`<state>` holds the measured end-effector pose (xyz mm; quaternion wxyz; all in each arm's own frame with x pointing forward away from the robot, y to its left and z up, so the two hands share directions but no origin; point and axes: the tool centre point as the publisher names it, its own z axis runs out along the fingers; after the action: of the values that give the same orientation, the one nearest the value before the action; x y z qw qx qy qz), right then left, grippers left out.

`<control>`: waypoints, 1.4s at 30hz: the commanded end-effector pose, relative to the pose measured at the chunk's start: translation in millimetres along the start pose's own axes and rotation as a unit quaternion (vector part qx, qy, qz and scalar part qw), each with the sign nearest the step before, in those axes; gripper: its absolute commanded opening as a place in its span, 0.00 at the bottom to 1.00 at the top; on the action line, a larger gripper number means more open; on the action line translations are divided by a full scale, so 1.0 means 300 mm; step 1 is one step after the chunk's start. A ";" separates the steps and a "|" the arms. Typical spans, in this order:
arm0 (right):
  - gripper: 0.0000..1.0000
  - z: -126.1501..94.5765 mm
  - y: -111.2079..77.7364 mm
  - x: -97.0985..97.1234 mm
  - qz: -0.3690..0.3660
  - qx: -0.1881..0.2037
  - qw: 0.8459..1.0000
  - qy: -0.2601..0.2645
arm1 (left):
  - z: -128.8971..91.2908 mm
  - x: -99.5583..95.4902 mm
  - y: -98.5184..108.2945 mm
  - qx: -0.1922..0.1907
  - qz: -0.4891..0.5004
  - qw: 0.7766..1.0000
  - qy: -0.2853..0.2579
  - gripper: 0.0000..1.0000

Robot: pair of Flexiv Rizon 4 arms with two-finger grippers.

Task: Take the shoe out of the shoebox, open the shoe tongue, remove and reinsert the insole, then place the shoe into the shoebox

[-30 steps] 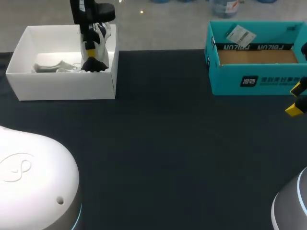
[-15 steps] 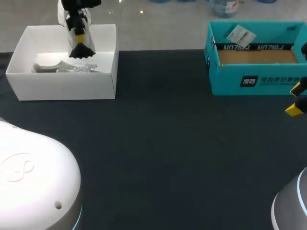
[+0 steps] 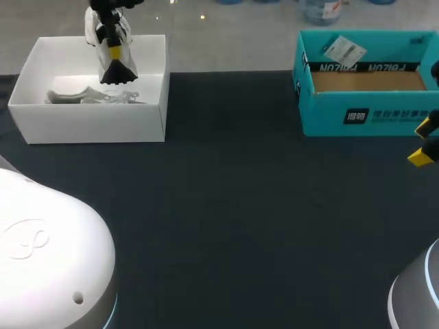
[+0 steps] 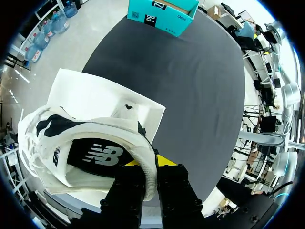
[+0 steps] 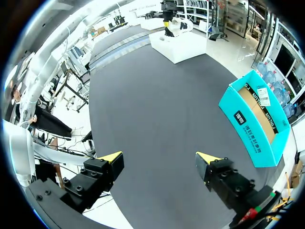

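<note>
**Step in hand: shoe extraction from the shoebox**

The left claw (image 4: 151, 164) is clamped on the shoe (image 4: 90, 148) at the heel collar. One finger sits inside the opening and one outside, with the collar rim pinched between them. In the head view the shoe hangs sole-down from the claw, above the rear part of the white shoebox (image 3: 89, 125) and clear of its walls. The box stands at the far left corner of the dark surface (image 3: 233, 205).

The right claw (image 5: 159, 162) is spread wide and holds nothing. It waits at the right edge of the surface, just in front of the teal box (image 3: 370, 113).

Judgement: the first step, taking the shoe out, is nearly complete. The tongue and insole steps are not yet begun.

Next move requirements:
1. Carry the shoe away from the box and toward the middle of the surface, within reach of both arms.
2. Set it down sole-first, so the opening faces up.
3. Keep the heel grip as an anchor, so the right claw can reach the tongue.
</note>
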<state>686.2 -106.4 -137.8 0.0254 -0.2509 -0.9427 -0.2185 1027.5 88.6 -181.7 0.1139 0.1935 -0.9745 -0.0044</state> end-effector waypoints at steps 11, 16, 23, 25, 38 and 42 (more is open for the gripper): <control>1.00 0.003 0.001 -0.003 0.001 0.001 1.000 0.000 | -0.006 -0.005 0.000 -0.001 0.001 1.000 0.001 0.00; 1.00 0.003 0.001 -0.003 0.001 0.001 1.000 0.000 | -0.006 -0.005 0.000 -0.001 0.001 1.000 0.001 0.00; 1.00 0.003 0.001 -0.003 0.001 0.001 1.000 0.000 | -0.046 -0.072 0.047 -0.021 0.110 0.994 0.007 0.00; 1.00 0.003 0.001 -0.003 0.001 0.001 1.000 0.000 | -0.053 -0.094 0.066 -0.033 0.153 0.988 0.014 0.00; 1.00 0.003 0.001 -0.003 0.001 0.001 1.000 0.000 | -0.096 -0.234 0.217 -0.103 0.511 0.853 -0.004 0.00; 1.00 0.003 0.001 -0.003 0.001 0.001 1.000 0.000 | -0.116 -0.286 0.259 -0.104 0.586 0.803 0.007 0.00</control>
<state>686.2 -106.4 -137.8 0.0254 -0.2509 -0.9427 -0.2185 1073.8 184.6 -168.2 0.1241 -0.1797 -0.9747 -0.0483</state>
